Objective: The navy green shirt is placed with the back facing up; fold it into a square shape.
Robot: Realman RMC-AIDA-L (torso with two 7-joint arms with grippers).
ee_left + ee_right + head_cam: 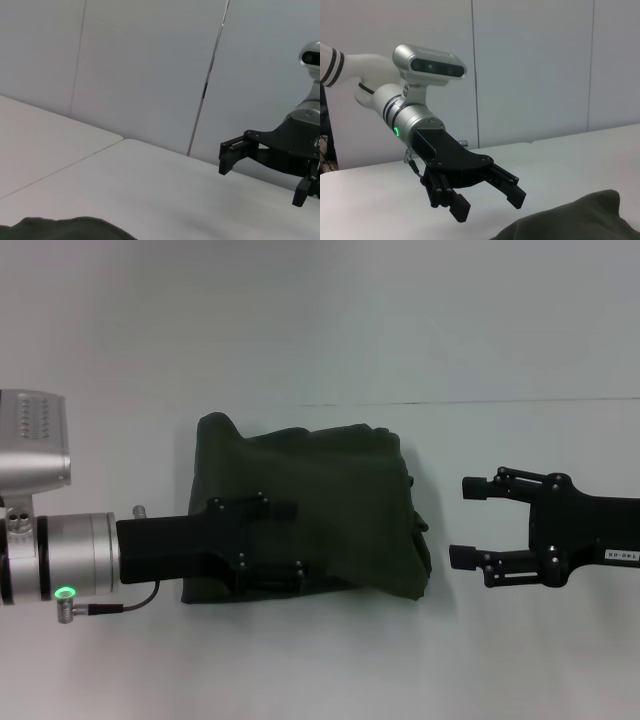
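Looking at your head view: navy green shirt (320, 510) is lying bunched mid-frame on the white table (320, 670). Left gripper (285, 540) is hovering over its left part, jaws spread, gripping nothing. Right gripper (465, 522) is sitting just right of the shirt, wide open, empty.

White table (320, 660), pale wall panels (150, 65).

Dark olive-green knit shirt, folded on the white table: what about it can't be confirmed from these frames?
- Head view: the left gripper covers part of the dark olive-green knit shirt, hiding any contact.
- Both wrist views: the frame edge cuts the shirt to a sliver.
- Neck tag: not visible anywhere.
- The right gripper is open, beside the shirt, apart.
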